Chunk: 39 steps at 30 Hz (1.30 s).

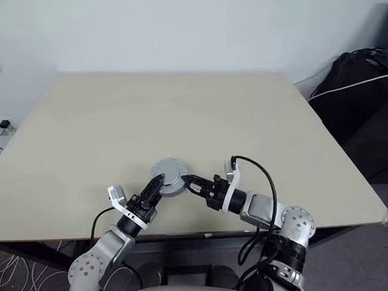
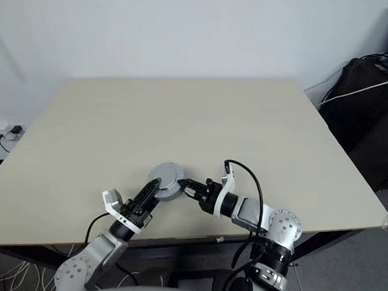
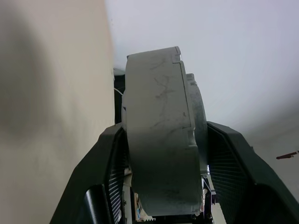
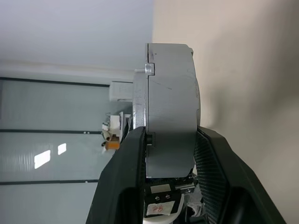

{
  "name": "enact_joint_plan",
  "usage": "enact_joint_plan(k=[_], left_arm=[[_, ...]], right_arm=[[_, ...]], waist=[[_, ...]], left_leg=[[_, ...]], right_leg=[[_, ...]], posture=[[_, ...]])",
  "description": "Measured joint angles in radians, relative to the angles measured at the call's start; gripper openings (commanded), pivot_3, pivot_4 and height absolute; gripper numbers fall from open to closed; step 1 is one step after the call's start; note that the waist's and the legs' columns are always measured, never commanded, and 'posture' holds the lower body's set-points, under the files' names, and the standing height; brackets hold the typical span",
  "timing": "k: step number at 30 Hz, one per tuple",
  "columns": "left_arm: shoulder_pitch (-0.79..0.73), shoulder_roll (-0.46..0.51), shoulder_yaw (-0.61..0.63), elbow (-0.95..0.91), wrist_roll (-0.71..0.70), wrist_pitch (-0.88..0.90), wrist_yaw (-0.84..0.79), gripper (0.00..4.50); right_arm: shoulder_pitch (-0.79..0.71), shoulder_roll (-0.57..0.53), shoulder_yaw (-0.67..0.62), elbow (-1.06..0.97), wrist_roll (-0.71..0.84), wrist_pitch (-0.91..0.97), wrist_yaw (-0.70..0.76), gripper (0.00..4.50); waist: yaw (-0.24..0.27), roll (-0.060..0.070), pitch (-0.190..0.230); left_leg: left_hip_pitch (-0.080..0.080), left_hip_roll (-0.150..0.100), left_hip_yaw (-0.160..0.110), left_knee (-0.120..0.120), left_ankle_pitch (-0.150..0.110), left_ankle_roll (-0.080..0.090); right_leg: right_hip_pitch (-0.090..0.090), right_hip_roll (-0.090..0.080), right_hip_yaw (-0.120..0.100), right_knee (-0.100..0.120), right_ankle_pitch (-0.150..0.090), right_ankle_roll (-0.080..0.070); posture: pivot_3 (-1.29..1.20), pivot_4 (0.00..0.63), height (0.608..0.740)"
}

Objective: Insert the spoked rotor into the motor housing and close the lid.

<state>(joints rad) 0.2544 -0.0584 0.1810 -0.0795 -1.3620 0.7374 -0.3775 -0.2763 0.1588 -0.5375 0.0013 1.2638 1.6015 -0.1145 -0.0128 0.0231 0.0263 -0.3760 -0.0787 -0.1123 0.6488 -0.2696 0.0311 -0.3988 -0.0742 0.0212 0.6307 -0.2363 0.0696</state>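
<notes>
You are seeing both grippers meeting over the beige table's (image 1: 249, 123) near edge: the left gripper (image 1: 157, 183) is closing on, and the right gripper (image 1: 190, 183) is clamping, the round silver-grey assembled motor housing (image 1: 169, 175) between them, edge-on, above the tabletop.

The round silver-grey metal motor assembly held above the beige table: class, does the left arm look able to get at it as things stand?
Probably yes: the left gripper already has its jaws on either side of the round silver-grey metal motor assembly, while the right gripper clamps its opposite edge.
</notes>
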Motion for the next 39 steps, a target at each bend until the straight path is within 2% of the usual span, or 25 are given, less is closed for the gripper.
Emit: enact_joint_plan(k=[10, 16, 20, 24, 26, 27, 30, 33, 36, 39], left_arm=[[-0.003, 0.0, -0.013, 0.0, -0.016, -0.016, 0.006, 2.19], [0.013, 0.0, -0.025, 0.001, 0.003, -0.031, 0.015, 2.1], [0.023, -0.001, -0.024, 0.003, 0.015, -0.044, 0.022, 2.09], [0.023, -0.002, -0.022, 0.003, 0.022, -0.066, 0.027, 2.09], [0.023, -0.002, -0.017, 0.003, 0.029, -0.1, 0.042, 2.09], [0.022, -0.003, -0.011, 0.003, 0.032, -0.125, 0.054, 2.09], [-0.012, -0.003, 0.02, 0.005, 0.065, -0.221, 0.118, 2.09], [-0.119, -0.013, 0.077, 0.037, 0.104, -0.34, 0.206, 2.09], [-0.213, -0.018, 0.113, 0.095, 0.133, -0.42, 0.275, 2.09], [-0.302, -0.02, 0.148, 0.199, 0.159, -0.47, 0.338, 2.09]], right_arm=[[-0.005, -0.001, 0.03, -0.019, -0.009, -0.056, -0.017, 1.21], [0.011, -0.022, 0.06, -0.077, -0.053, -0.185, 0.013, 3.15], [0.095, -0.06, 0.09, -0.098, -0.052, -0.23, 0.021, 4.48], [0.126, -0.069, 0.098, -0.115, -0.089, -0.348, 0.003, 4.5], [0.15, -0.079, 0.154, -0.169, -0.159, -0.422, 0.02, 4.5], [0.171, -0.101, 0.207, -0.194, -0.208, -0.456, 0.044, 4.5], [0.222, -0.261, 0.448, -0.27, -0.402, -0.561, 0.156, 4.5], [0.251, -0.39, 0.649, -0.3, -0.606, -0.713, 0.253, 4.5], [0.279, -0.411, 0.74, -0.3, -0.721, -0.824, 0.303, 4.5], [0.286, -0.389, 0.767, -0.299, -0.77, -0.892, 0.335, 4.5]], waist=[[0.0, 0.0, 0.0], [0.0, 0.0, 0.0], [0.001, 0.0, 0.0], [-0.002, 0.0, 0.0], [-0.002, 0.0, 0.0], [-0.002, 0.0, -0.001], [0.002, -0.001, 0.0], [0.01, -0.004, -0.001], [0.017, -0.007, -0.002], [0.02, -0.012, -0.003]], left_leg=[[0.0, 0.0, 0.0, 0.0, 0.0, 0.0], [0.0, 0.0, 0.001, 0.001, 0.0, 0.0], [0.0, 0.0, 0.001, 0.001, 0.0, 0.0], [0.0, 0.001, 0.003, 0.002, 0.0, 0.0], [0.001, 0.002, 0.003, 0.002, 0.0, 0.0], [0.001, 0.002, 0.003, 0.002, 0.0, 0.0], [0.001, 0.002, 0.003, 0.004, 0.001, 0.0], [0.001, 0.002, 0.003, 0.007, 0.001, -0.001], [0.001, 0.002, 0.003, 0.008, 0.001, -0.001], [0.001, 0.002, 0.003, 0.01, 0.001, -0.001]], right_leg=[[0.0, 0.0, 0.001, 0.001, 0.0, 0.0], [0.0, 0.001, 0.001, 0.0, 0.0, 0.001], [0.0, 0.001, 0.001, 0.0, 0.0, 0.0], [0.001, 0.001, 0.003, 0.001, 0.002, 0.0], [0.001, 0.002, 0.003, 0.001, 0.002, 0.001], [0.001, 0.003, 0.003, 0.001, 0.002, 0.001], [0.001, 0.003, 0.003, 0.0, 0.003, 0.002], [0.003, 0.003, 0.002, 0.0, 0.005, 0.003], [0.004, 0.003, 0.003, -0.001, 0.006, 0.004], [0.005, 0.004, 0.003, -0.002, 0.008, 0.006]], posture=[[0.0, 0.0, 0.74], [0.0, 0.0, 0.74], [0.0, 0.0, 0.74], [0.0, 0.0, 0.74], [0.0, 0.0, 0.74], [0.0, 0.0, 0.74], [0.0, 0.0, 0.74], [0.0, 0.0, 0.74], [0.0, 0.0, 0.74], [0.0, 0.0, 0.74]])
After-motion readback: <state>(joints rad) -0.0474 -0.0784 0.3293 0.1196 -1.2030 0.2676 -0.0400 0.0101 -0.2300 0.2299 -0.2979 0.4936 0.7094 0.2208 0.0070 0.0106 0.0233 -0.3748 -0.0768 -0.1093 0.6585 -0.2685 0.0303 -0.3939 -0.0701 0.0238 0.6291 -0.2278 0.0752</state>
